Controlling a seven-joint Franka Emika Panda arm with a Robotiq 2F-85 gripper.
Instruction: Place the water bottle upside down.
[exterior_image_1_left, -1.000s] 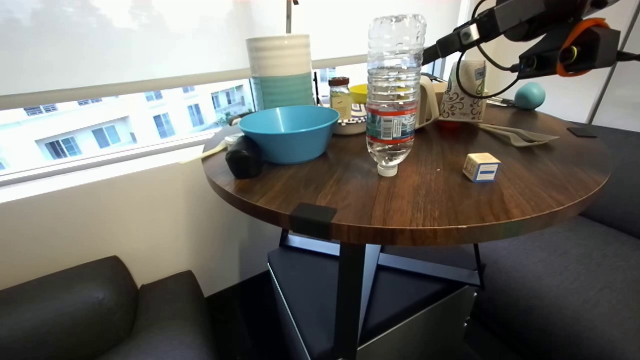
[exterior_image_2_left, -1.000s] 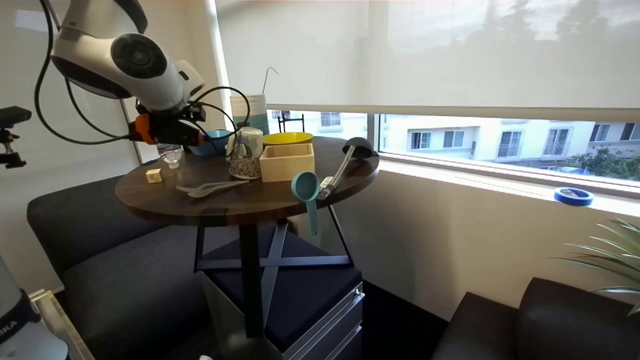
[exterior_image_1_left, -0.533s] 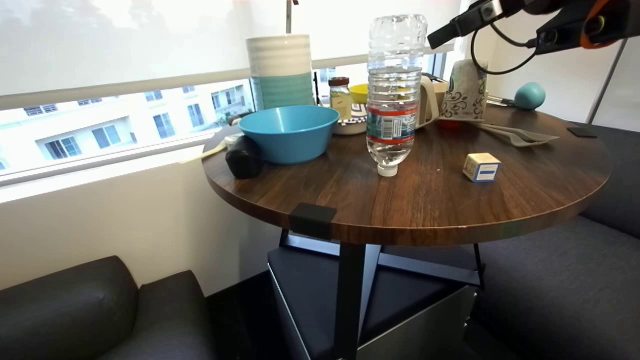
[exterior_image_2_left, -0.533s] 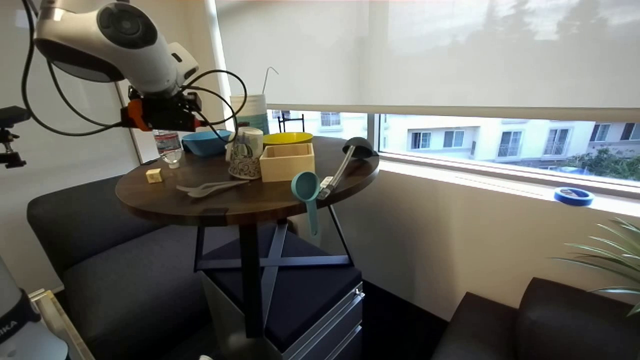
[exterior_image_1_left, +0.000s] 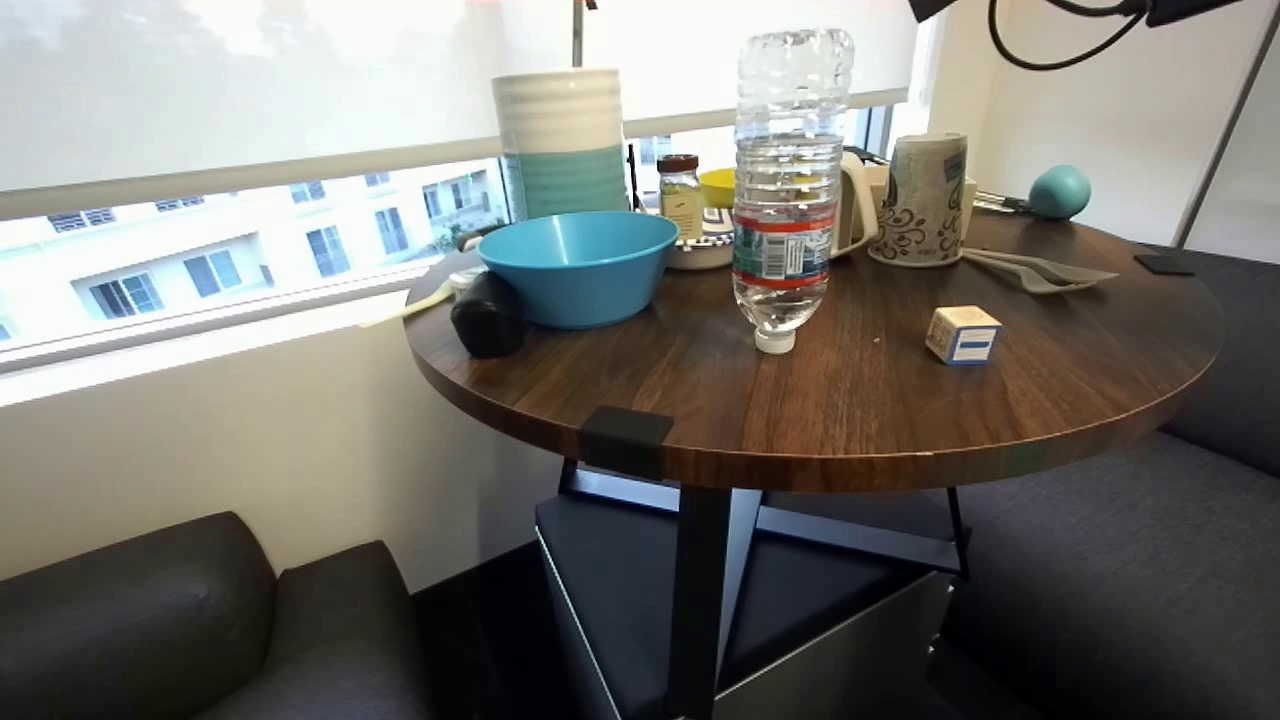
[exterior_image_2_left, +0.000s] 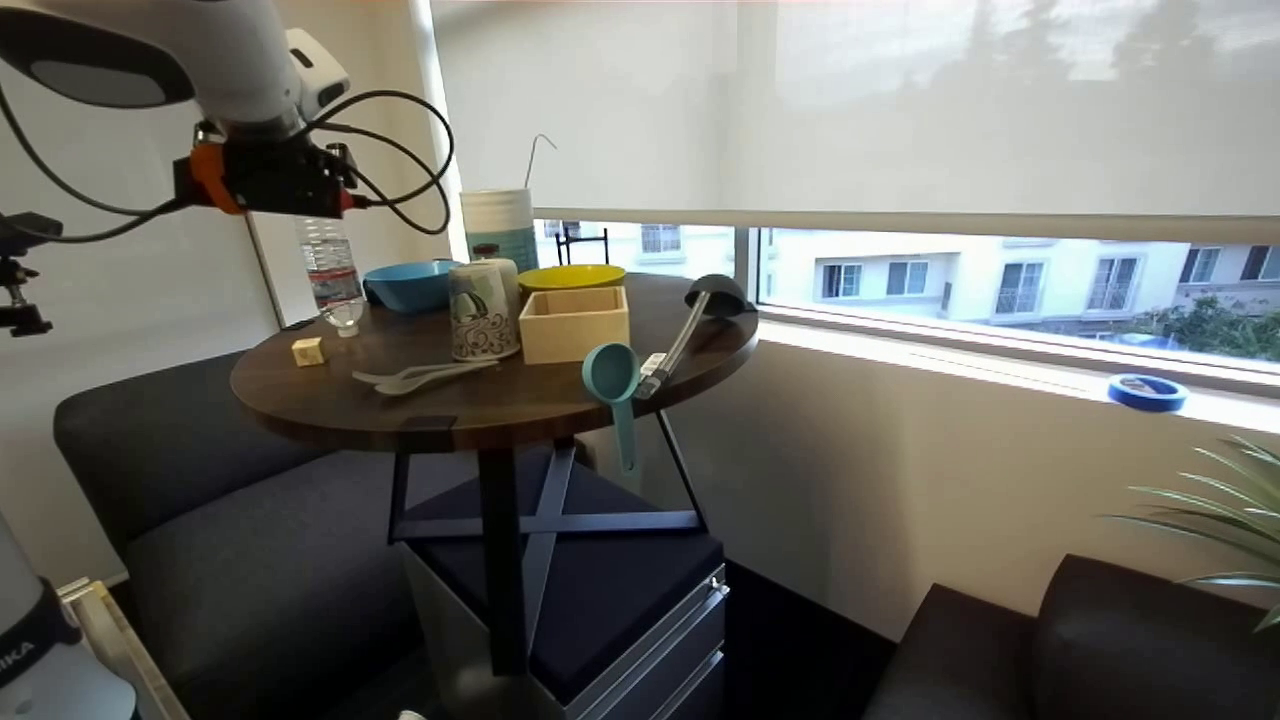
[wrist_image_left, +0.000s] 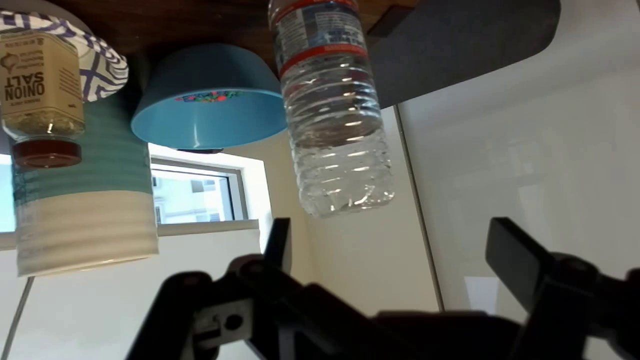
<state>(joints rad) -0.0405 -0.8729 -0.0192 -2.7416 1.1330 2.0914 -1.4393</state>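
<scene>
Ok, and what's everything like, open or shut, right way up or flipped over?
Water bottle: upside down on its white cap, partly filled.
Gripper: open, holding nothing.
Blue bowl: right way up.
Spice jar: right way up, brown lid on.
Wooden box: open on top, its floor hidden.
Cabinet drawers: shut.
Window blind: partly lowered.

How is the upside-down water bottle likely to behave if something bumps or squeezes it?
The water bottle would probably tip easily, standing on its narrow white cap. The water filling it past halfway likely makes it sloshy. Being clear, ribbed plastic, it may flex under a squeeze.
</scene>
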